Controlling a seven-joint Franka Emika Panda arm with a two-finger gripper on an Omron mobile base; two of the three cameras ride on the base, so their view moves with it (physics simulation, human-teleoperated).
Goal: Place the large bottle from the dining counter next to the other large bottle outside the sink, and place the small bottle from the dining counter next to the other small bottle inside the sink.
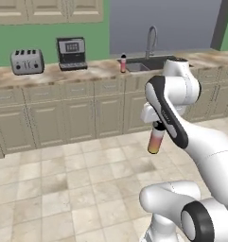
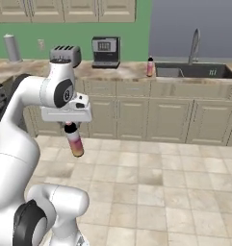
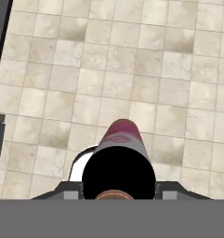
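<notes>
The large bottle [image 1: 154, 141] hangs below the gripper [image 1: 158, 125], clamped at its black cap over tiled floor. It is judged rigid, smooth, likely slippery and prone to swinging; the neck grip seems right.

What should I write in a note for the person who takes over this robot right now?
Gripper: shut on the large bottle, which hangs cap-up over the tiled floor, away from the counter.
Other large bottle: upright on the counter, just left of the sink.
Done: large bottle picked up.
Left: set it beside the other large bottle outside the sink, then move the small bottle into the sink.
</notes>
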